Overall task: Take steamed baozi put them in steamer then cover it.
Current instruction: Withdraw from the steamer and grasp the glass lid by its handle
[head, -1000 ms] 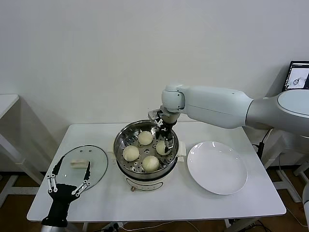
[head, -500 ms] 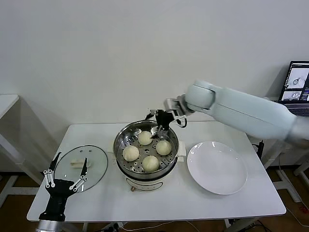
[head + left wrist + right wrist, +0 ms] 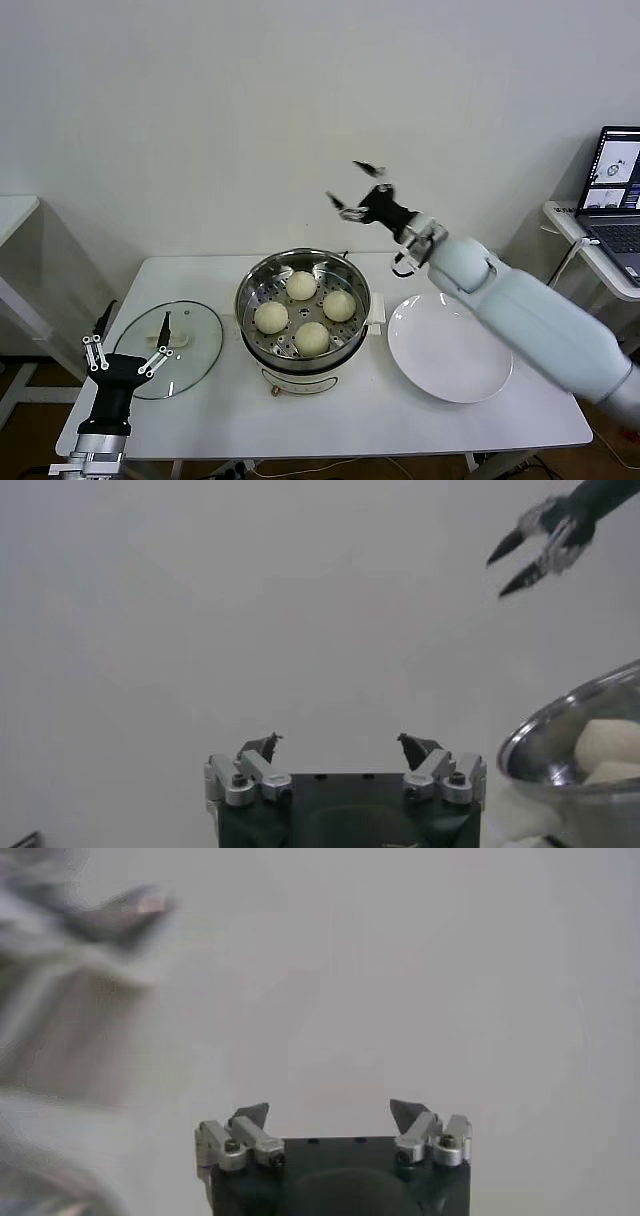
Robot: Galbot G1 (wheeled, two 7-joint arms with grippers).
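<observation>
Four cream-white baozi (image 3: 301, 285) lie on the perforated tray inside the shiny steel steamer (image 3: 250, 285) at the table's middle. The steamer's rim (image 3: 560, 720) and two baozi (image 3: 607, 745) also show in the left wrist view. The clear glass cover (image 3: 195, 345) with its white handle (image 3: 178, 341) lies flat on the table to the steamer's left. My left gripper (image 3: 128, 345) is open and empty, held high, in front of the cover's left edge in the head view. My right gripper (image 3: 352, 187) is open and empty, raised high above and behind the steamer's right side; it shows far off in the left wrist view (image 3: 535, 548).
A flat white plate (image 3: 450, 346) lies empty to the right of the steamer. A laptop (image 3: 612, 175) stands on a side table at the far right. A white wall is behind the table.
My right gripper has let go of a baozi in the steamer, then risen up and away to the right. My left gripper has moved slightly left and back.
</observation>
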